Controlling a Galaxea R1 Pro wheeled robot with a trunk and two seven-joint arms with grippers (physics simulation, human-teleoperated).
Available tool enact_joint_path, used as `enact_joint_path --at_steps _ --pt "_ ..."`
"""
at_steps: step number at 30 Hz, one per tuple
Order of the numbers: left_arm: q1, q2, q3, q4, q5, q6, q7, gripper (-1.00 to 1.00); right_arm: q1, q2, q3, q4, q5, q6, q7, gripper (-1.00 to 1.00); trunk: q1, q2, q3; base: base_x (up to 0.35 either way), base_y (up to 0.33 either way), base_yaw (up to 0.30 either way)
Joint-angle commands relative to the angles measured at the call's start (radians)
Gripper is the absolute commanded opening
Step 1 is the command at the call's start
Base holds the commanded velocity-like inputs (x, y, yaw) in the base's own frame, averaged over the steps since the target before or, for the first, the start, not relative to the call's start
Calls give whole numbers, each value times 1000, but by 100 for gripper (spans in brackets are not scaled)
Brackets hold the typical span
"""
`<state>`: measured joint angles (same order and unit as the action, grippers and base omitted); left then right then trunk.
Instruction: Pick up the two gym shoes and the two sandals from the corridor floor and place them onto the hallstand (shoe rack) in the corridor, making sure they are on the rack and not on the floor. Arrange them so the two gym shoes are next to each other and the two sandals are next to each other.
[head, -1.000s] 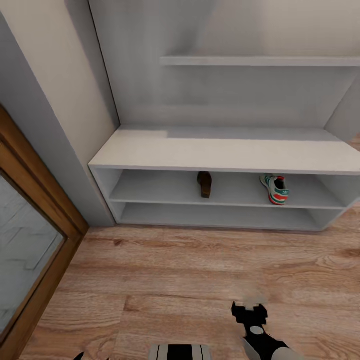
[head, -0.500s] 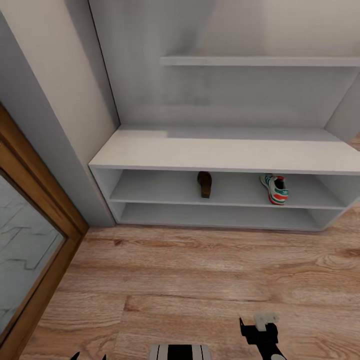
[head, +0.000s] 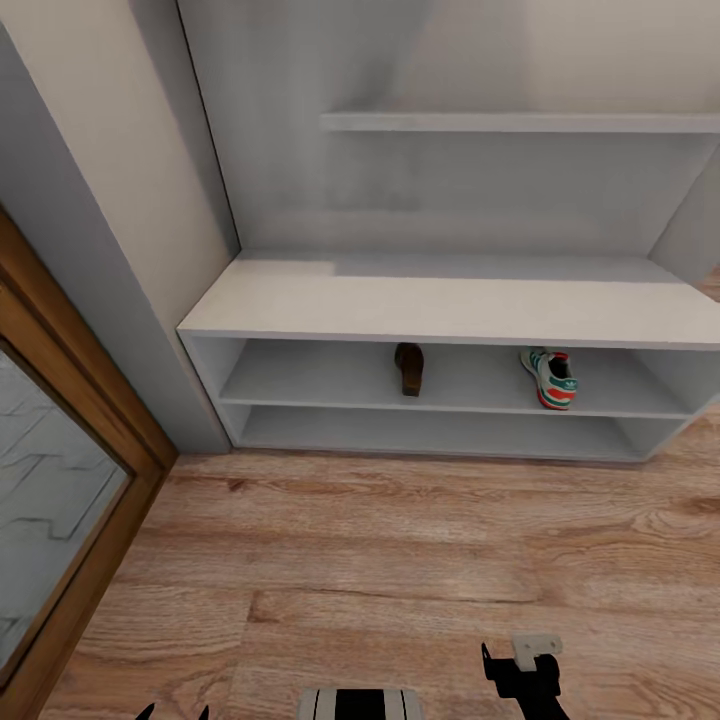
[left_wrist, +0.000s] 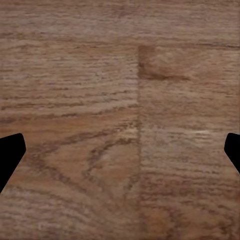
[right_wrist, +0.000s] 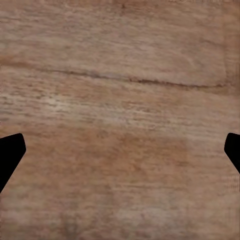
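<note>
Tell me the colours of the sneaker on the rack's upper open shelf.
White with green stripes and orange-red patches on the sneaker; clearest in the head view.

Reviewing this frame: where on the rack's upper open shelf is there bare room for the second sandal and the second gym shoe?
On the hallstand, the upper open shelf is bare from its left wall to the sandal, between the sandal and the gym shoe, and right of that shoe. The lower shelf looks bare too. Nowhere is crowded.
</note>
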<state>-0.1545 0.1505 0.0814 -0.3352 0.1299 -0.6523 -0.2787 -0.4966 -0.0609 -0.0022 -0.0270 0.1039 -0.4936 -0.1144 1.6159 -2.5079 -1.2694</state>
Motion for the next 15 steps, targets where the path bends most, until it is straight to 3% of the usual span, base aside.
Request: enact_joint_path --at_steps 1,15 --pt "0 0 3 1 9 0 -10 100 0 0 0 1 11 -2 -8 100 0 0 -1 0 0 0" --pt "0 1 5 -1 8 0 -10 100 0 3 -2 0 9 -2 -10 100 0 0 -1 0 0 0"
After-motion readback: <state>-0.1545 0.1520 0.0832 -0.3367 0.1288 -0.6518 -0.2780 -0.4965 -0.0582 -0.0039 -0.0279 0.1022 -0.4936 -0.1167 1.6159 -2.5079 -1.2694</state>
